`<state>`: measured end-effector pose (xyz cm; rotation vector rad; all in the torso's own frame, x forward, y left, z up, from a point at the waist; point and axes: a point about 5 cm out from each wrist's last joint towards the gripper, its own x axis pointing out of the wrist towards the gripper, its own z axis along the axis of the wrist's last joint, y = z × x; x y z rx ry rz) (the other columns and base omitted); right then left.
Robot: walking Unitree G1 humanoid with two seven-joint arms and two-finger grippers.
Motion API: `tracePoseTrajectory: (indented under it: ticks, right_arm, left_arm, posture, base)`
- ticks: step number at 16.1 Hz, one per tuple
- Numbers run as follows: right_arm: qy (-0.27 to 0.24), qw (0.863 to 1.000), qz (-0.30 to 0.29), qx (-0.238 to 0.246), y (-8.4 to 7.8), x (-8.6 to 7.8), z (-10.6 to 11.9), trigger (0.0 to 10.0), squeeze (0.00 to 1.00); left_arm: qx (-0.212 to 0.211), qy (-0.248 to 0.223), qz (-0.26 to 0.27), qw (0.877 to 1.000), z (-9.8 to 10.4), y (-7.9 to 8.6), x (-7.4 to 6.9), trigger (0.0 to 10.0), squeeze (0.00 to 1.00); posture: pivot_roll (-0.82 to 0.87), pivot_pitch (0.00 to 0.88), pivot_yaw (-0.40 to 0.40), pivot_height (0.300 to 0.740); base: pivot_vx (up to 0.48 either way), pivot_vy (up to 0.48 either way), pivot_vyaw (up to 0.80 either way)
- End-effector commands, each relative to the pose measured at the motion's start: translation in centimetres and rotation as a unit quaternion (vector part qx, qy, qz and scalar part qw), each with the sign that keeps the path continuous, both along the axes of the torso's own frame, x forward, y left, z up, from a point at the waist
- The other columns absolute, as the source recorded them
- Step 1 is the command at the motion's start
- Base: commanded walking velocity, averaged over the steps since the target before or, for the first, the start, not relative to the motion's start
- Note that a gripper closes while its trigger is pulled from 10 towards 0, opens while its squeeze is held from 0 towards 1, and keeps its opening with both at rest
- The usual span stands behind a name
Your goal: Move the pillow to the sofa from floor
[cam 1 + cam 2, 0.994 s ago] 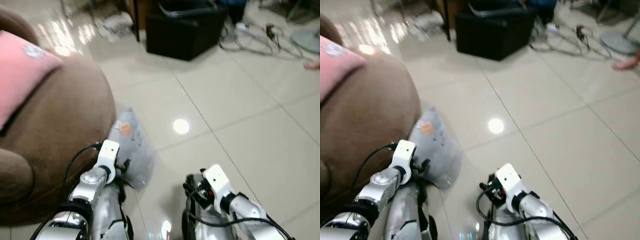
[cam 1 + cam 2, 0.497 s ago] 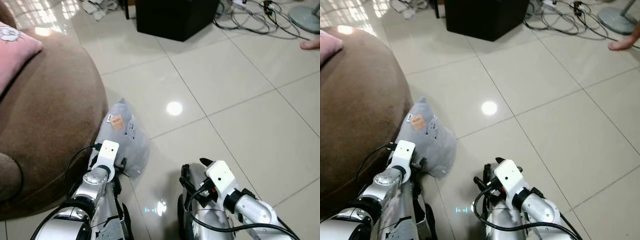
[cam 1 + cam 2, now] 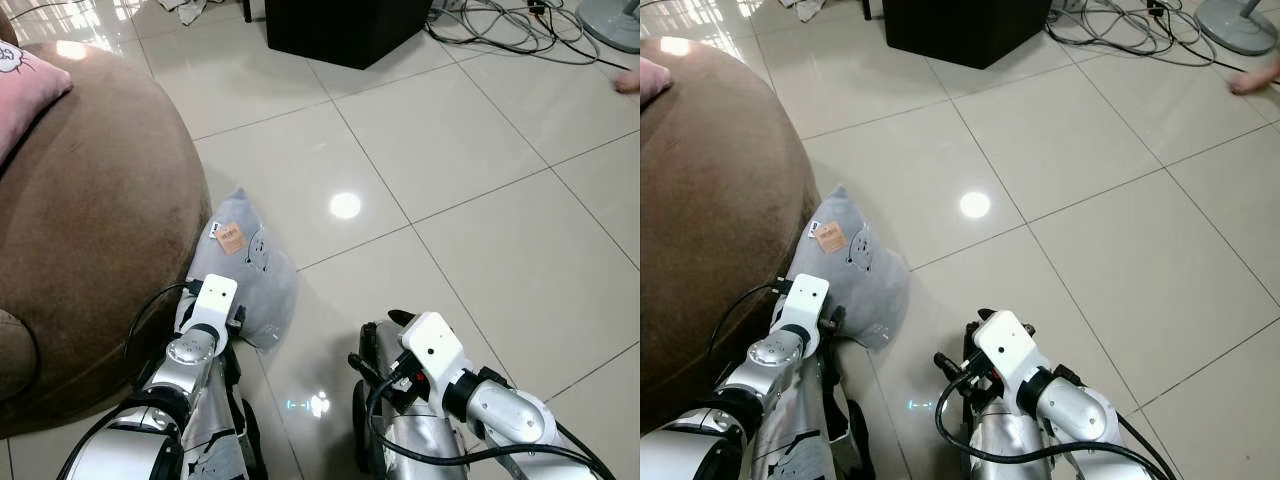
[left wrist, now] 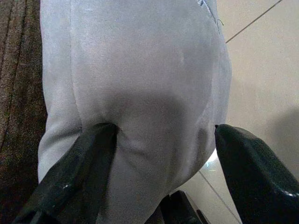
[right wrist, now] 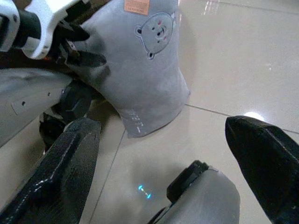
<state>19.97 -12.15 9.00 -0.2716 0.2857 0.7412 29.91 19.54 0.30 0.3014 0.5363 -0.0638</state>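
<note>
In the left eye view, a grey pillow is seen lying on the tiled floor, leaned against the rounded side of the brown sofa, with a small orange tag on its upper part. The left gripper is held at the pillow's lower edge, while the right gripper is kept over bare floor, apart from the pillow. A pink cushion is rested on the sofa, and a black box and cables are placed at the far edge of the floor. In the left wrist view, the left gripper's fingers are spread wide around the pillow's bulging end, one pressed into the cloth. In the right wrist view, the right gripper's fingers are parted with nothing between them, and a bear face is shown on the pillow.
</note>
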Motion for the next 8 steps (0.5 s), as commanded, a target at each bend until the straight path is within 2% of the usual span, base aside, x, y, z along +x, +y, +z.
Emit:
tracePoseTrajectory:
  ticks: [1, 8]
  right_arm:
    - [0.006, 1.0, 0.009, -0.011, 0.03, -0.37, 0.06, 10.0, 0.0]
    - [0.008, 1.0, 0.009, -0.022, -0.19, 0.11, -0.1, 10.0, 0.0]
  left_arm:
    - [-0.009, 0.015, 0.003, 1.0, -0.69, -0.24, -0.58, 0.0, 0.0]
    - [-0.018, 0.012, 0.004, 1.0, -0.67, -0.51, -0.51, 0.0, 0.0]
  posture:
    - [-0.24, 0.304, -0.057, 0.565]
    - [-0.24, 0.297, -0.059, 0.565]
  base:
    - [0.0, 0.0, 0.0]
    - [0.0, 0.0, 0.0]
